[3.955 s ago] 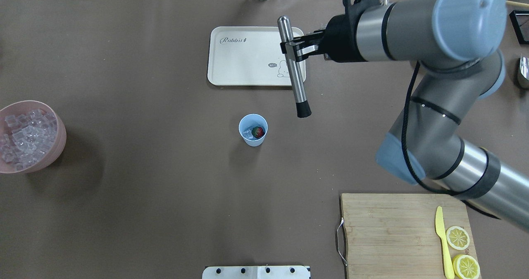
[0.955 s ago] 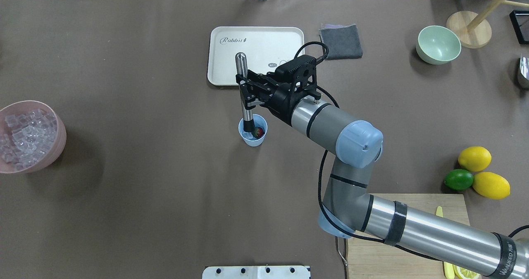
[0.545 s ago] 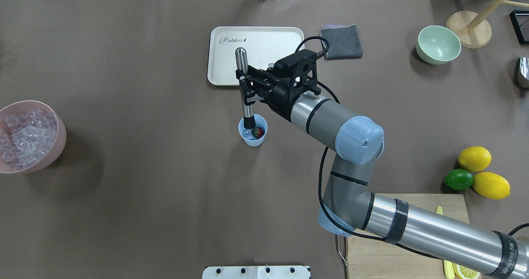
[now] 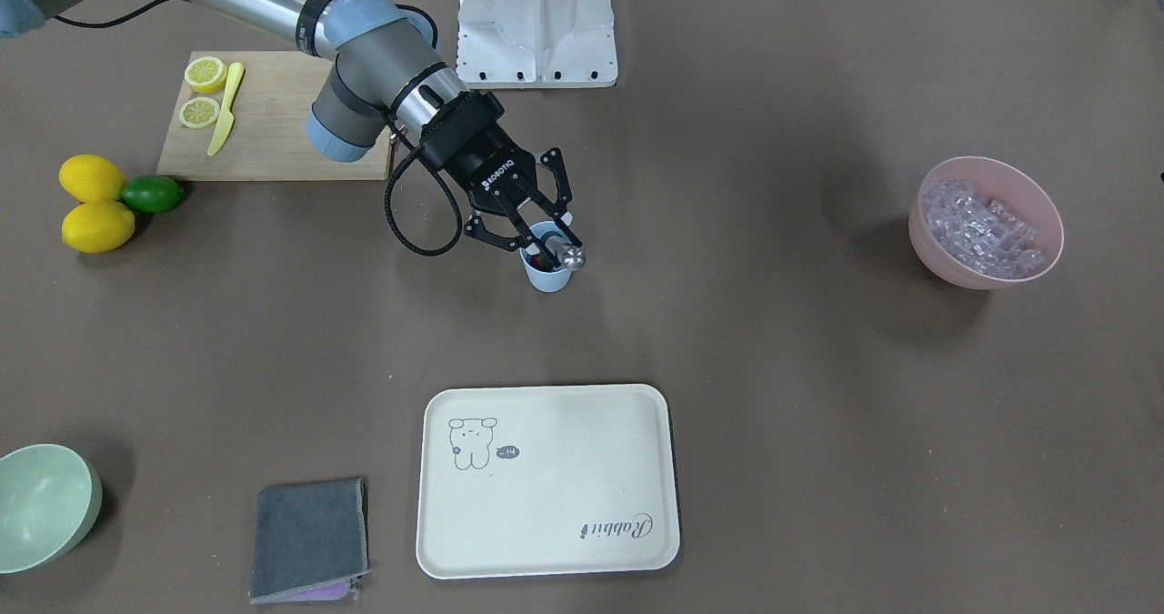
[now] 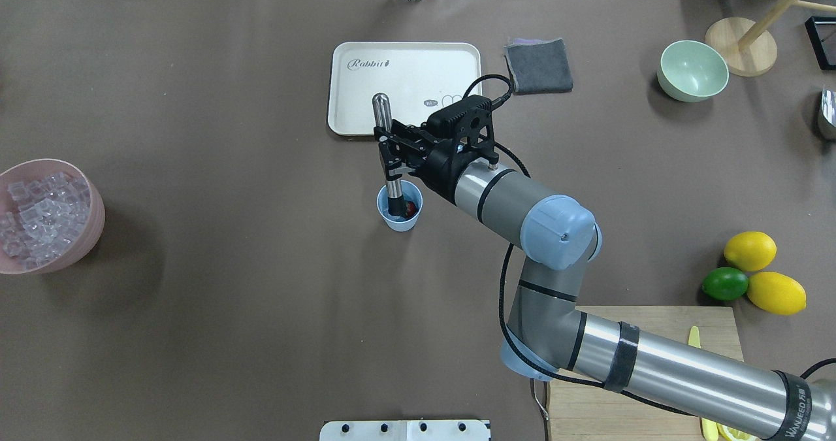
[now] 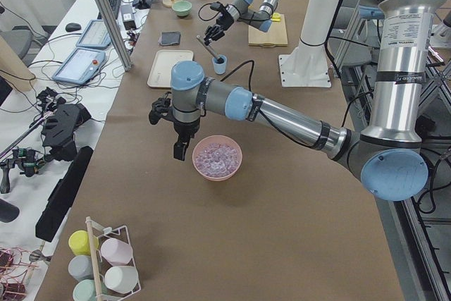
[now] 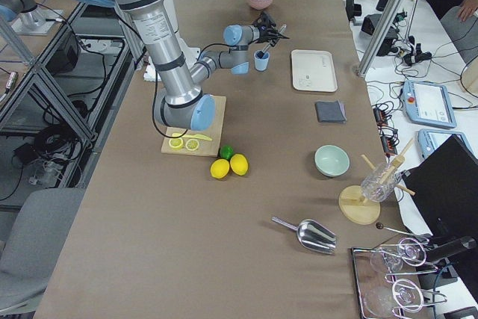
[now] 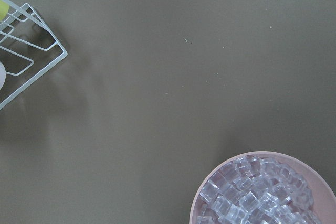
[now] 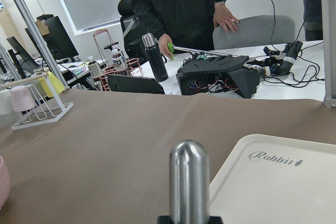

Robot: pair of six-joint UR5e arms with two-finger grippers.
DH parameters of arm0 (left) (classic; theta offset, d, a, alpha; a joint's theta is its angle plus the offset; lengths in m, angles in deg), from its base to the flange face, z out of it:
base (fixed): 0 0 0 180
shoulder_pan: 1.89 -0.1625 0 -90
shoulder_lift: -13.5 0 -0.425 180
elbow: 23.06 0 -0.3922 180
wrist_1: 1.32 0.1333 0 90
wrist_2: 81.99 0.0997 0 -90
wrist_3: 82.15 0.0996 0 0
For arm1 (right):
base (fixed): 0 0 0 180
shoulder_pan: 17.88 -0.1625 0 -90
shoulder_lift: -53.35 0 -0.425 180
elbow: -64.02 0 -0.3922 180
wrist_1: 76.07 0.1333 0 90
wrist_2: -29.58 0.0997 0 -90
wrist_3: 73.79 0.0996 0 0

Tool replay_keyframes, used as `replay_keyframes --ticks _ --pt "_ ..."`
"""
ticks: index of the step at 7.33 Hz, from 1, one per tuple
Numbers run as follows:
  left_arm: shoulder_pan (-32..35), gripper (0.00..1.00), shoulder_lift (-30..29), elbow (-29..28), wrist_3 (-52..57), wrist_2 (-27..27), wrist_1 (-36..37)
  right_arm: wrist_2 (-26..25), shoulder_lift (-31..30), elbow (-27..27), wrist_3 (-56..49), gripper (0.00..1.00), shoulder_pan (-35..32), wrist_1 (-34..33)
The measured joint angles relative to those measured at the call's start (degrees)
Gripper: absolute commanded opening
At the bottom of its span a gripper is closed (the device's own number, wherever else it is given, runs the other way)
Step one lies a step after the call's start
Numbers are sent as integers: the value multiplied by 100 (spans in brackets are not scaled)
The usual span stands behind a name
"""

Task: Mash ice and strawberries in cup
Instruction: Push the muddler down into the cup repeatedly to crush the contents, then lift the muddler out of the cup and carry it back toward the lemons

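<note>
Clamping the tilted steel muddler (image 5: 381, 111), the right tool (image 5: 386, 151) sinks its black tip into the small light-blue plastic cup (image 5: 400, 223), at 6 o'clock from the cream tray (image 5: 405, 59), likely to crush the red strawberry (image 5: 411, 209). Whether the left tool (image 6: 181, 147) is open, I cannot tell.

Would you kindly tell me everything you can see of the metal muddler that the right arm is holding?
The muddler is a slim, polished steel rod with a rounded top and a black head. The right gripper holds its shaft around mid-length, jaws shut. It stands tilted, black head down inside the light-blue cup, beside the strawberry. What its head presses on is hidden.
</note>
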Motion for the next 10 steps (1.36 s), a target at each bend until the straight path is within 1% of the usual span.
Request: replay_keyframes --ticks 3,5,6,8,10 --pt "4 98 100 67 0 0 -7 -3 14 73 0 0 17 1" --pt "4 98 111 73 0 0 -8 22 33 -99 -4 0 -47 -57" --pt "4 98 113 73 0 0 -9 83 38 -358 -2 0 -134 -239" --pt "4 98 119 72 0 0 -9 377 -84 -1067 56 0 -381 -916" --pt "4 98 122 76 0 13 -9 601 -617 -1515 422 0 -684 -1390"
